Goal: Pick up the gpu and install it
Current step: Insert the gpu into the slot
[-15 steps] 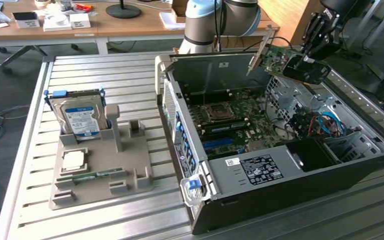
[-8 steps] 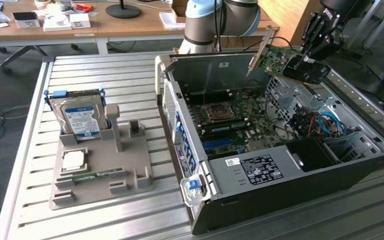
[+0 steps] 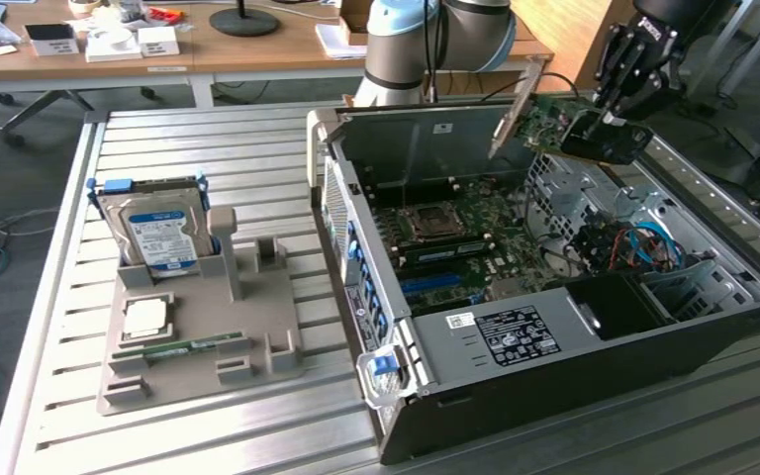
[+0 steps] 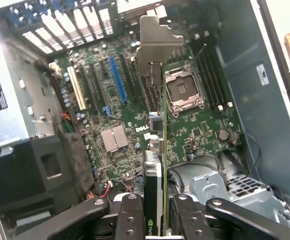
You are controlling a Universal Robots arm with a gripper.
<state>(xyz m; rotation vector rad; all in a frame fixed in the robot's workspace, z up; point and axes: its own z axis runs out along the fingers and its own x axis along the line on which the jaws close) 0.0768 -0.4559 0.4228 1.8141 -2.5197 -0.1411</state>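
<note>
The gpu [image 3: 549, 119] hangs in the air above the open computer case [image 3: 697, 336], over its far end. It is a green card with a silver end bracket [image 3: 513, 104] and a black fan face. My gripper [image 3: 601, 127] is shut on the card's fan end. In the wrist view the gpu [image 4: 160, 145] is edge-on between my black fingers [image 4: 130, 220], its bracket [image 4: 157, 42] pointing away over the motherboard [image 4: 199, 132]. Below it lie the blue slot [image 4: 117, 80] and the bare processor socket [image 4: 184, 90].
A grey parts holder [image 3: 241, 341] on the slatted table at the exterior view's left carries a silver hard drive [image 3: 155, 233], a processor chip [image 3: 146, 317] and a memory stick [image 3: 182, 346]. The arm's base [image 3: 433, 40] stands behind the case. Cables [image 3: 637, 247] fill the case's right side.
</note>
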